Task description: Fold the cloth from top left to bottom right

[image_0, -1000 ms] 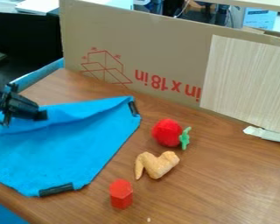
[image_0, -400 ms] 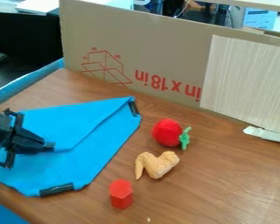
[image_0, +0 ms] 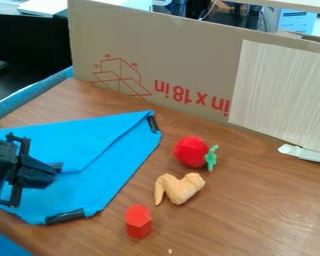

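At the left edge the black gripper (image_0: 58, 169) hangs low over the blue cloth (image_0: 106, 172), its tip at the edge of a folded-over flap. The flap lies across the cloth's upper part, its edge running from the top right corner down toward the gripper. Black clips sit on the cloth's top right and bottom corners. The arm covers the cloth's left part. Whether the gripper holds the flap is hidden.
Right of the cloth lie a red plush fruit with a green stem (image_0: 191, 151), a toy chicken wing (image_0: 179, 188) and a red hexagonal block (image_0: 138, 221). A cardboard wall (image_0: 189, 65) stands behind along the table's back.
The gripper has moved down, and slightly right, from the cloth's upper left. The raised upper part of the cloth has come down into a flat flap over the lower part.
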Robot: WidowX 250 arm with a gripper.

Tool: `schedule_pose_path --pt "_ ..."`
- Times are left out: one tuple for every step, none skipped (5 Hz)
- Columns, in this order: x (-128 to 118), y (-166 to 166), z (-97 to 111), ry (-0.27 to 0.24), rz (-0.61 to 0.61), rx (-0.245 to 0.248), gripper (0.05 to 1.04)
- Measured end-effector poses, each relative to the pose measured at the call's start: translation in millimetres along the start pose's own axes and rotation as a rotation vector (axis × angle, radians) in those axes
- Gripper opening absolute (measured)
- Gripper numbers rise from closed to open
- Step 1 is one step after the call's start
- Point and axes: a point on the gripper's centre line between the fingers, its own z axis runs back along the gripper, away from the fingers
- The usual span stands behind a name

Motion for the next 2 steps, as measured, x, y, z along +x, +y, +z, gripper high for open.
schedule_pose_path --pt "0.0 3.1 5.4 0.012 -0.009 0.025 0.218" --pt "-0.1 2.9 5.7 0.012 -0.009 0.024 0.508"
